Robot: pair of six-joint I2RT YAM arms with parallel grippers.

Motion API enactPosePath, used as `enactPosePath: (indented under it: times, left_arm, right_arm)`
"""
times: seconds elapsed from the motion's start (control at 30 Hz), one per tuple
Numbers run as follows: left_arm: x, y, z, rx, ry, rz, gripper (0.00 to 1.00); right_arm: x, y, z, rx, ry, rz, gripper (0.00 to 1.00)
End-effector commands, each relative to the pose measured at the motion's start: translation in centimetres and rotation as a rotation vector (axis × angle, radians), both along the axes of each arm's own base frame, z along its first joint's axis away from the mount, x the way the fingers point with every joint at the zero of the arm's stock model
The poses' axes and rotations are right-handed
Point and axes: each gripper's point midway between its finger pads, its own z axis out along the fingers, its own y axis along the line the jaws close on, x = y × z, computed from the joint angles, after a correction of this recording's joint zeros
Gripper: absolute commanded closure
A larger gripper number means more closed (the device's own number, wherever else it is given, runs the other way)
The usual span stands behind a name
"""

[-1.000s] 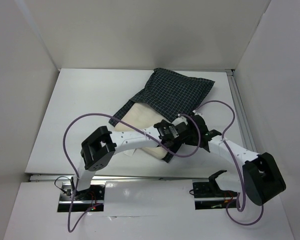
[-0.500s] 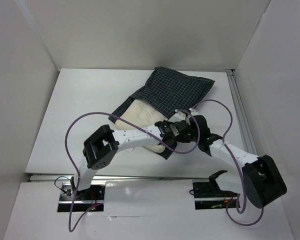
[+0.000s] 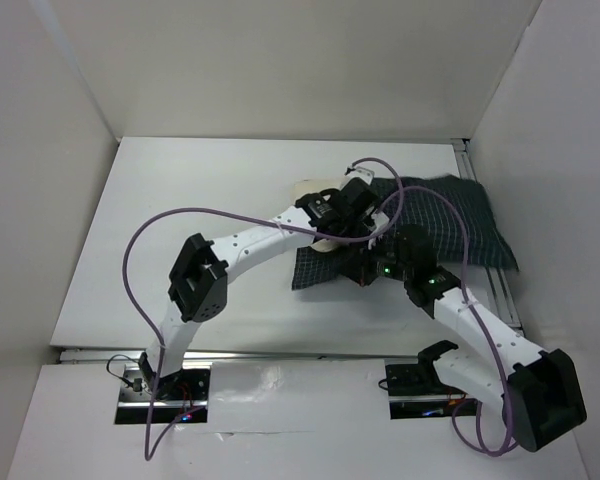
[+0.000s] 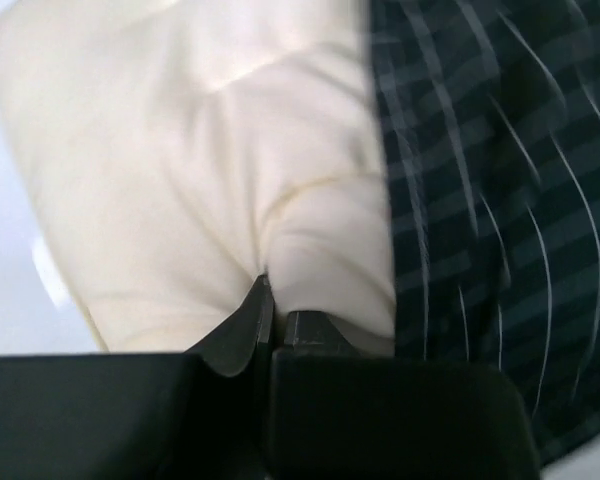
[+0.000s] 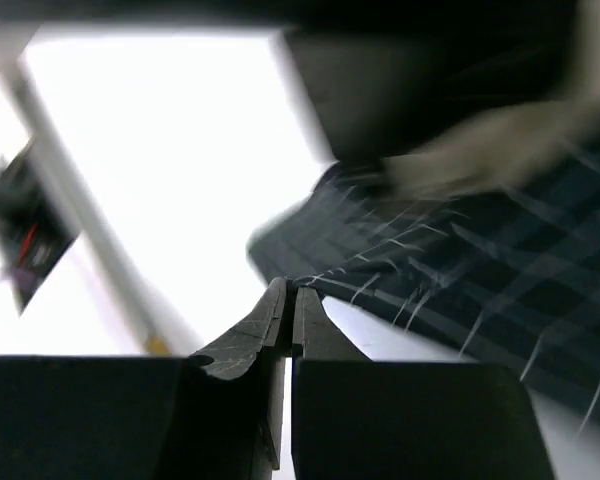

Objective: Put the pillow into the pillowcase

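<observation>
Left gripper clamps shut on a fold of the pillow, which pokes from the left mouth of the pillowcase. Right gripper looks pinched shut on that mouth's hem. Stuffing stage; next calls for driving the pillow deeper against the held hem.

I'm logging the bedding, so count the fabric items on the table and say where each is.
2. The pillowcase lies right of centre, partly under the left arm and right arm. The pillow pokes out at its left end. They may hide more.
</observation>
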Motion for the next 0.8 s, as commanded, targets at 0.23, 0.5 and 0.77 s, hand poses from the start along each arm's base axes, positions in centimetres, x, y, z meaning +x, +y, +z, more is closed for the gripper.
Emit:
enactPosePath:
  times: [0.23,0.5,0.77]
  left_arm:
    - [1.4,-5.6,1.4,-0.275,-0.036,-0.081,1.0]
    - [-0.8,1.0,0.6,-0.246,0.074,-0.113,0.28]
    - [1.2,13.3,7.4,-0.323,-0.057,0.126,0.0]
  right_arm:
    - [-5.0,3.7,3.0,0.109,-0.012,0.402,1.0]
    - [-3.6,3.1,2.8,0.064,0.031,0.29,0.12]
    - [3.5,-1.2,5.6,-0.056,0.049,-0.231,0.0]
